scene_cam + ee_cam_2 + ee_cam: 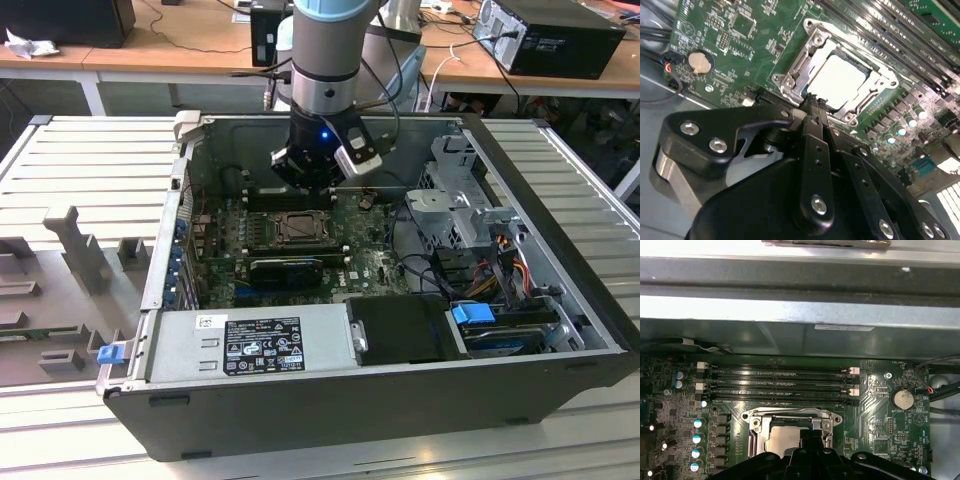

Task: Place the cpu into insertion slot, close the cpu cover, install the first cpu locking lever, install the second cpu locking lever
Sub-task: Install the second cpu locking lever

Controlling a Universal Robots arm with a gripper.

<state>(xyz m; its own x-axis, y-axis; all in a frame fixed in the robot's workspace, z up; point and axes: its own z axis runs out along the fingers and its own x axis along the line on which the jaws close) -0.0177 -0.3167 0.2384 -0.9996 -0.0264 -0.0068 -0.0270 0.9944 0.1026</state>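
Here the gripper (812, 102) hung directly over the slot (790, 75), fingers pressed together on nothing, tips at the cover's (880, 82) far edge. The cpu (840, 80) (pale, flat) already sat inside the socket.
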